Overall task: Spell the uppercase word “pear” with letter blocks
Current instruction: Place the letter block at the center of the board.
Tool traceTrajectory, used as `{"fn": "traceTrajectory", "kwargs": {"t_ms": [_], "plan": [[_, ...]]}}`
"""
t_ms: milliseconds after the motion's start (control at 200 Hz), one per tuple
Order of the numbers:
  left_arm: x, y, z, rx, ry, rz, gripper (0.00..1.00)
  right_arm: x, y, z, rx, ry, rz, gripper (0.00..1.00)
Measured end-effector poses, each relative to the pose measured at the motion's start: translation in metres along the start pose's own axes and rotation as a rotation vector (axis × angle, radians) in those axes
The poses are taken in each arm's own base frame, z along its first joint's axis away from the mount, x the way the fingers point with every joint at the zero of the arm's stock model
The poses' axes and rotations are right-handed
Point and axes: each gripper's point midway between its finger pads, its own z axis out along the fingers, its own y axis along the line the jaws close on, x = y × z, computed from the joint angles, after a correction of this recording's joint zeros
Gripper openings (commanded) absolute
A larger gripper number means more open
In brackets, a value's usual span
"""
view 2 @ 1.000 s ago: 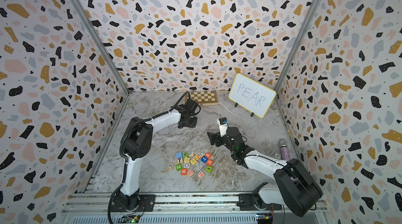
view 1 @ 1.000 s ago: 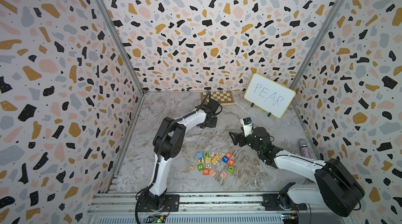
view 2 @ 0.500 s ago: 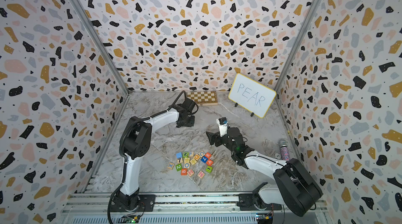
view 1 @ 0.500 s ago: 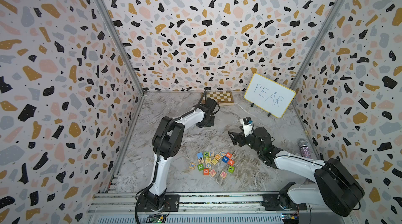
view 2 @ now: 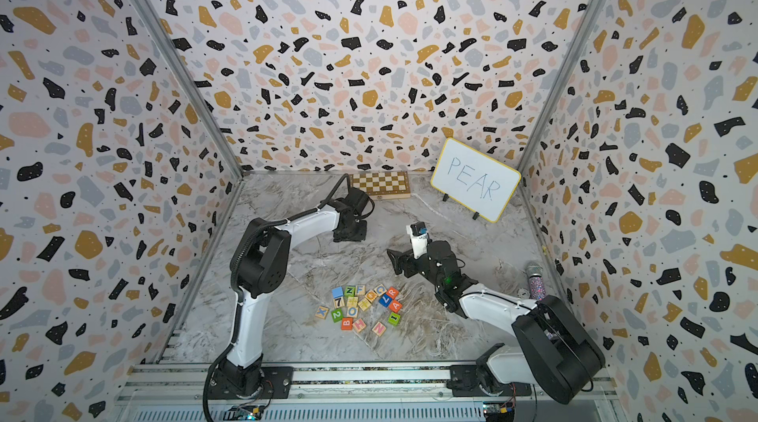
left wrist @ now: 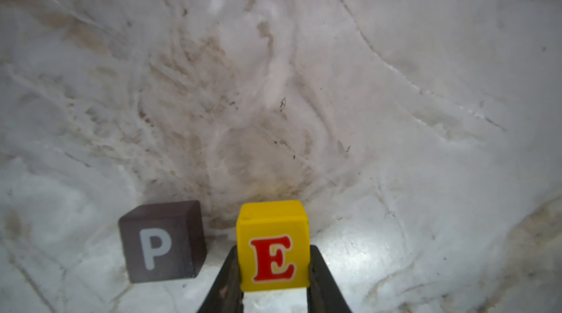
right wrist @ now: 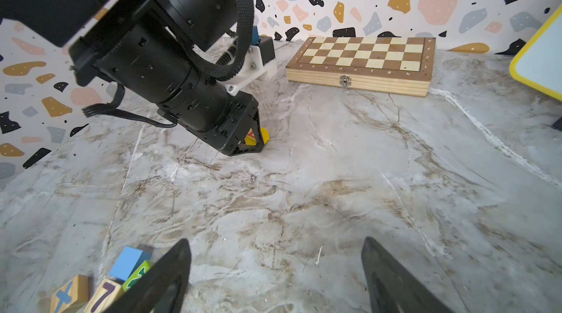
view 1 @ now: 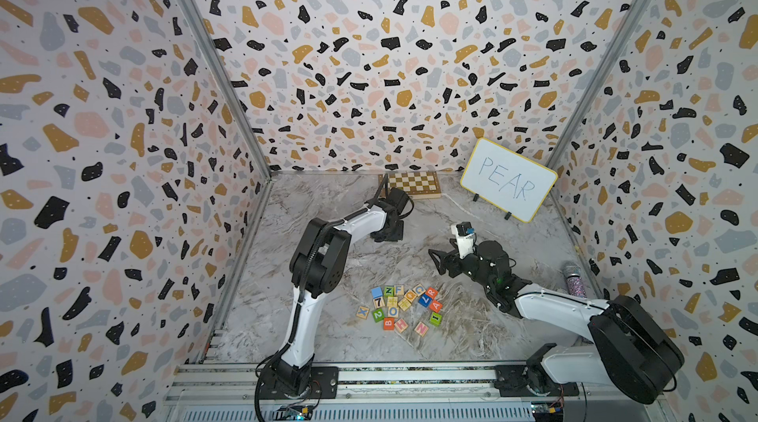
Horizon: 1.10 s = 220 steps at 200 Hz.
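Note:
In the left wrist view my left gripper (left wrist: 273,250) is shut on the yellow E block (left wrist: 272,229), its fingers pressing both sides. The black P block (left wrist: 162,243) stands on the marble right beside it, a small gap apart. In both top views that gripper (view 1: 387,231) (view 2: 350,231) is low at the back middle and hides both blocks. The orange-red A block (view 1: 436,306) and red R block (view 1: 430,292) lie at the right edge of the block pile. My right gripper (view 1: 437,262) (right wrist: 275,266) hovers open and empty to the right of the left gripper.
The pile of other cubes (view 1: 389,309) lies at the front middle. A wooden chessboard box (view 1: 414,184) sits against the back wall, a whiteboard reading PEAR (view 1: 508,180) stands at the back right, and a glittery microphone (view 1: 574,278) lies by the right wall.
My left gripper has shifted slightly toward the front and lower with the E block. The right arm has stayed still.

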Motion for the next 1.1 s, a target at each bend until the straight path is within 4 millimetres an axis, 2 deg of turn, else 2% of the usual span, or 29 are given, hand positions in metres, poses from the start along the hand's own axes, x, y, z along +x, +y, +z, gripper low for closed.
{"fn": "traceTrajectory", "kwargs": {"t_ms": [290,361,471,1102], "plan": [[-0.003,-0.002,0.001,0.004,-0.005,-0.006,0.23,0.001,0.005,0.0,-0.011,0.001,-0.019,0.88],[-0.003,-0.002,0.001,0.005,-0.005,-0.011,0.29,0.001,0.005,0.0,-0.012,0.002,-0.021,0.88],[-0.003,-0.003,0.001,0.008,-0.007,-0.019,0.32,0.001,0.006,0.0,-0.014,0.002,-0.023,0.88],[-0.004,-0.003,0.001,0.02,-0.026,-0.033,0.42,0.002,0.013,0.001,-0.029,0.005,-0.036,0.88]]}}
